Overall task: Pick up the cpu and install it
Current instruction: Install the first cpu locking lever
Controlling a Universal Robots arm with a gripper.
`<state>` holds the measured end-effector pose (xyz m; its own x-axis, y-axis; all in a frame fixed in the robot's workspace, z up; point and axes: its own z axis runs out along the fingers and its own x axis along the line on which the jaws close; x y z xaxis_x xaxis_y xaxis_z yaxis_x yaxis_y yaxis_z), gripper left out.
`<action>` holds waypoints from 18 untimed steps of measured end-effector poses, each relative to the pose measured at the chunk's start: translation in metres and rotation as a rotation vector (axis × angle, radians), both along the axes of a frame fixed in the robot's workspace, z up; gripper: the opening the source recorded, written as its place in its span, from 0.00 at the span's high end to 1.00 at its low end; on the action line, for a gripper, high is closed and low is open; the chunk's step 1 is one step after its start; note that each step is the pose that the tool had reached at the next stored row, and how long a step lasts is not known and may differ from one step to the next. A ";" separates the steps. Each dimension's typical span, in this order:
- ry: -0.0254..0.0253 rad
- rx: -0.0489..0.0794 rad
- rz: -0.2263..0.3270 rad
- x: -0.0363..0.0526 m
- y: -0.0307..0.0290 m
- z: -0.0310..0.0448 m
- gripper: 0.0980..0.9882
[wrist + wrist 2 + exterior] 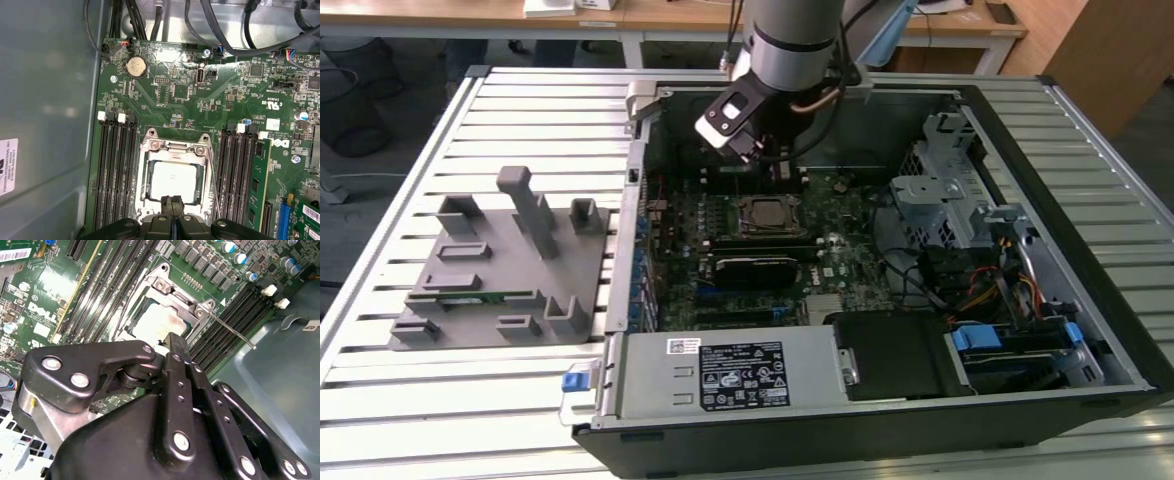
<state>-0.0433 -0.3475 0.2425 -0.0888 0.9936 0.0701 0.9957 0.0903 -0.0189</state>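
Observation:
The cpu (pixel 172 180), a silvery square chip, lies flat in the motherboard socket, inside the metal socket frame (pixel 146 150). It also shows in the second wrist view (pixel 150 325) and in the exterior view (pixel 765 212). My gripper (pixel 172 204) hangs just over the socket's edge with its black fingers pressed together and nothing between them. Seen from the second wrist view, the gripper (pixel 176 342) tips sit at the rim of the cpu. In the exterior view the gripper (pixel 781 178) reaches down into the open computer case.
A thin socket lever (pixel 235 332) runs beside the frame. Black memory slots flank the socket, one holding a green memory stick (pixel 257 185). The case holds a drive cage (pixel 947 190) and power supply (pixel 734 375). A grey fixture (pixel 494 270) stands at the exterior view's left.

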 end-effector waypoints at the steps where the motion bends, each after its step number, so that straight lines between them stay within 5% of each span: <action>1: 0.0000 0.000 0.000 0.0000 0.0000 0.0008 0.99; 18: 0.0000 0.000 0.000 0.0000 0.0000 0.0159 0.99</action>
<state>-0.0433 -0.3475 0.2584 -0.0888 0.9936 0.0701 0.9957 0.0903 -0.0189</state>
